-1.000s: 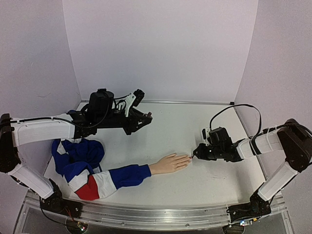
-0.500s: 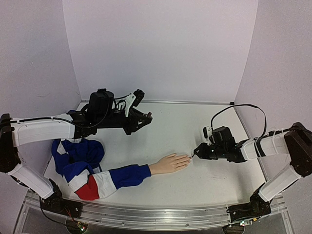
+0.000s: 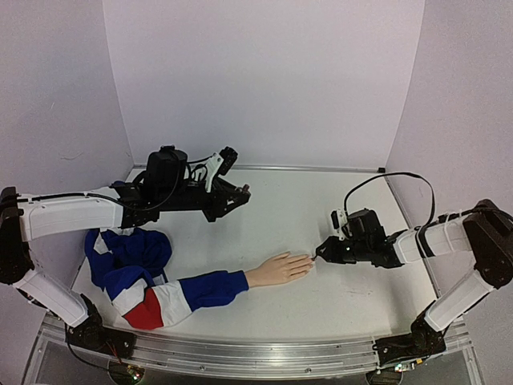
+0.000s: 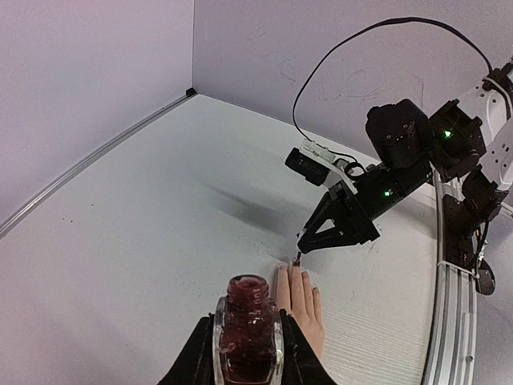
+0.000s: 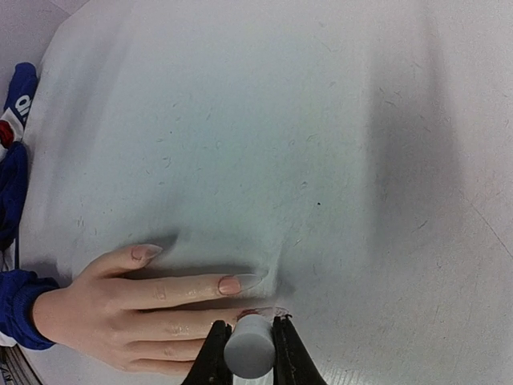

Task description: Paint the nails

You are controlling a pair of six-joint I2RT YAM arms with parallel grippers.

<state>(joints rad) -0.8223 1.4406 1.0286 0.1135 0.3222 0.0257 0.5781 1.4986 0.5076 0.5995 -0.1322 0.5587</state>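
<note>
Only the right arm [image 3: 433,237] has shifted in the last second: its forearm has sunk a little and the right claw [image 3: 323,251] has edged in toward the hand; the rest lies as before. On the table [image 3: 264,208] the hand [image 3: 276,269] rests palm down, its sleeve [image 3: 188,290] trailing away from the fingertips. Behind the hand and well apart, the left claw [image 4: 247,357] is clamped on the open bottle [image 4: 246,321] of dark red polish. At the fingertips, the right claw pinches the grey cap [image 5: 248,350], its brush [image 4: 296,260] on or just at a middle nail. The nails [image 5: 231,284] look mostly pale. Painting seems under way. Next comes a light, short stroke along that nail, then its neighbour.
</note>
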